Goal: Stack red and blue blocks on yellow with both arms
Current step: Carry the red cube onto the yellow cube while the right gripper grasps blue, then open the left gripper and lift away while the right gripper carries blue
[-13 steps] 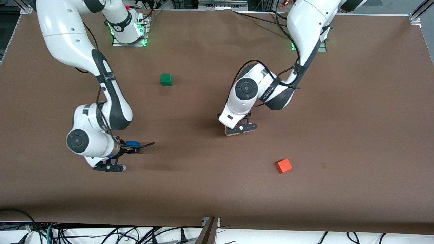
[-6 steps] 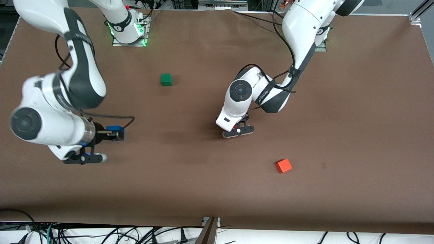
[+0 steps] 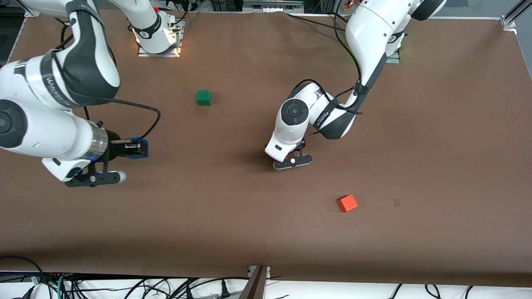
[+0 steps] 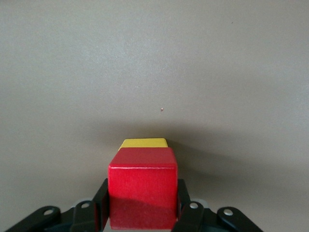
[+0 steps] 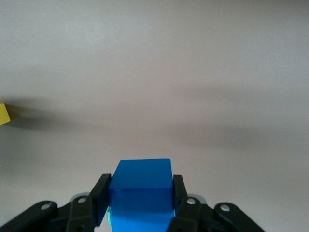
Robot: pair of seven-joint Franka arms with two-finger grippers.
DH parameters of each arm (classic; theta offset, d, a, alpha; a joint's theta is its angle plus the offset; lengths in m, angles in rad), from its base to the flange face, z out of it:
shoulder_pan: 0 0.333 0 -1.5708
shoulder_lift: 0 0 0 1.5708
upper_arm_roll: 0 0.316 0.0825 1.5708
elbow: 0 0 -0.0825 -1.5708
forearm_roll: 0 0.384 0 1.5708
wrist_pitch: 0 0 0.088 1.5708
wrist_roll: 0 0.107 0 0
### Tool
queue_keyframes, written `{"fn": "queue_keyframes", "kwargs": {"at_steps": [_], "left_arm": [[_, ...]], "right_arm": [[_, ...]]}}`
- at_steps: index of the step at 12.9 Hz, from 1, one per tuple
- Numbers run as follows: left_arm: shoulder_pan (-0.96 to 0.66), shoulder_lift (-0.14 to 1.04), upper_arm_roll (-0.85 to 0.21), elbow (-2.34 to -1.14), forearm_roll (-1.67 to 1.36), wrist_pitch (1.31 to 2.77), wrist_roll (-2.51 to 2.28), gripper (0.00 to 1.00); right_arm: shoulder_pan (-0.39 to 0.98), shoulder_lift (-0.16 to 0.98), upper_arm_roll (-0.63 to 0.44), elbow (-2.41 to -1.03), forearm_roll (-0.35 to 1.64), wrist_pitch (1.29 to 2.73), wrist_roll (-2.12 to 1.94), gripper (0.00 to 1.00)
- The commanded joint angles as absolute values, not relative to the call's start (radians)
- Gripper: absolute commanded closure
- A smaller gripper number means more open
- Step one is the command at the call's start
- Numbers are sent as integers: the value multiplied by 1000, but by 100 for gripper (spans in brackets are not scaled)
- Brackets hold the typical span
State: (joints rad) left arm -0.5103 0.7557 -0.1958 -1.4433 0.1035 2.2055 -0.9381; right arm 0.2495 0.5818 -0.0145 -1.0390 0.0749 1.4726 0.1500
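My left gripper (image 3: 291, 159) is shut on the red block (image 4: 142, 188), low over the middle of the table. The yellow cube (image 4: 143, 143) sits directly under the red block, only a strip of its top showing; I cannot tell whether they touch. In the front view the left hand hides the yellow cube. My right gripper (image 3: 137, 148) is shut on the blue block (image 3: 140, 148), raised over the table toward the right arm's end. In the right wrist view the blue block (image 5: 141, 188) fills the jaws, and the yellow cube (image 5: 4, 114) shows at the frame's edge.
A green cube (image 3: 203, 97) lies toward the robots' bases between the two arms. An orange cube (image 3: 348, 203) lies nearer the front camera than the left gripper, toward the left arm's end. The brown table (image 3: 436, 145) is bare elsewhere.
The right arm has risen with the blue block and swung toward its own end of the table. The left gripper has shifted slightly and now covers the yellow cube in the front view.
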Motion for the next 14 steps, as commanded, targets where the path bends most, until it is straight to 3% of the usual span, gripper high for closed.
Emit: {"fn": "queue_keyframes", "kwargs": {"at_steps": [1,2,3,4,7,12,14], "left_arm": [[-525,765,-186,-1420,150,2184,-965,100],[-525,765,-186,-1420,150,2184,-965,100],[-525,765,-187,-1419,146,2183,-979,67],[-523,762,-186,-1419,150,2183,-1006,1],[-506,732,-184,-1398,147,2126,-1009,0],[-341,684,-173,-1169,150,1826,-766,0],[-228,629,-179,-1154,140,1777,-611,0]], "right_arm": [[304,594,-15,-1017,83,1485,234,73],[316,594,-15,-1017,83,1488,239,72],[319,595,-15,-1017,83,1488,239,71],[321,597,-15,-1017,84,1489,239,71],[322,597,-15,-1017,86,1493,239,71],[418,618,3,-1020,89,1571,300,71],[492,646,3,-1020,89,1661,382,71]]}}
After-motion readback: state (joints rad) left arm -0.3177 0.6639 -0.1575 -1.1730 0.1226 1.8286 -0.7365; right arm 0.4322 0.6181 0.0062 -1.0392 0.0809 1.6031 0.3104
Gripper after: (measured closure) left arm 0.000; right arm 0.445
